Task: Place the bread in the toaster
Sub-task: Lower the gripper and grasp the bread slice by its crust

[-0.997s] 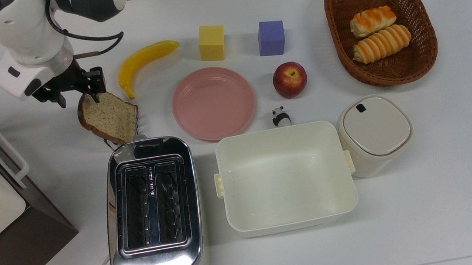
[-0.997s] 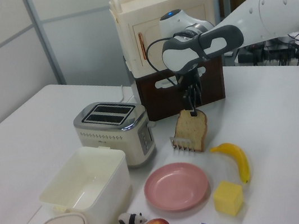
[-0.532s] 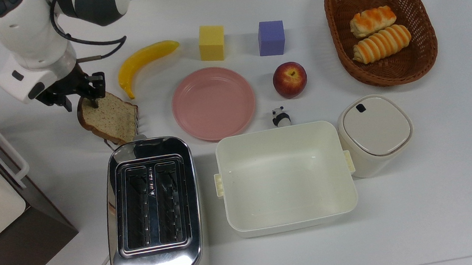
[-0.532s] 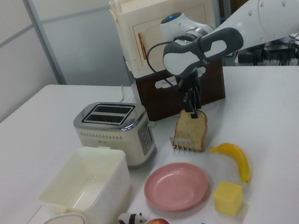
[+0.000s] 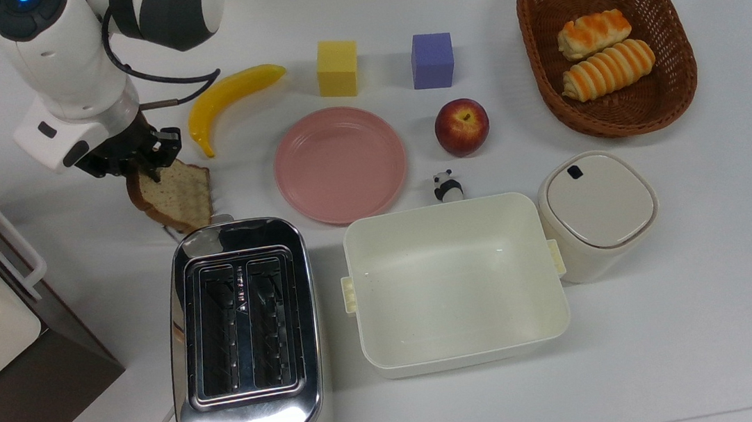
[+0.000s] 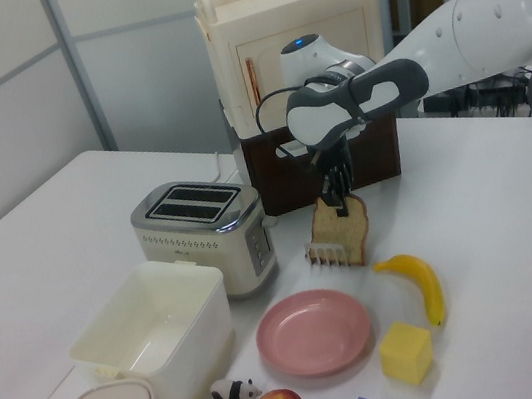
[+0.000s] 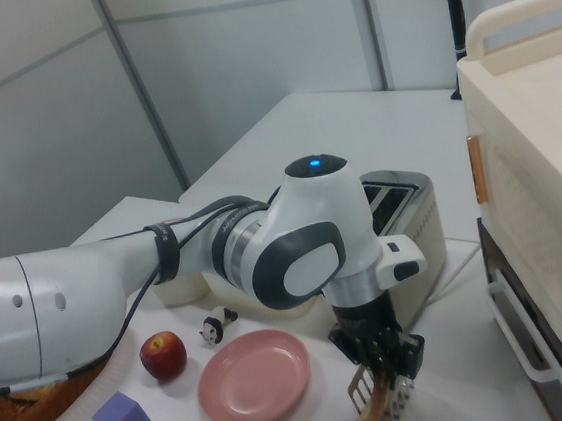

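While the arm has shifted a little toward the top view's right over the last second, the hand point(image 5: 145, 158) has come down onto the rounded top of the bread point(image 5: 173, 194), and you can see the slice looking narrower than it did, as if tipped more upright. It stands near the surface's left edge in the top view, just above the toaster point(image 5: 245, 338), with the banana point(image 5: 227, 99) just beside it and the pink plate point(image 5: 340, 164) further toward the top view's right.

In the left view, the hand point(image 6: 335, 194) sits lower on the crust than before, its fingers closed on the upper edge of the bread point(image 6: 343, 235), which stands in a small white rack point(image 6: 327, 256). The toaster point(image 6: 204, 236) is near, toward the left view's left, both slots empty.

In the right view, the hand point(image 7: 385, 358) pinches the slice point(image 7: 385, 405) from above, with the rack's tines point(image 7: 356, 391) beside it.

For you this reads as the grasp just made: the lift from the rack comes next, then a short carry to a slot. Watch that the slice does not snag on the tines.
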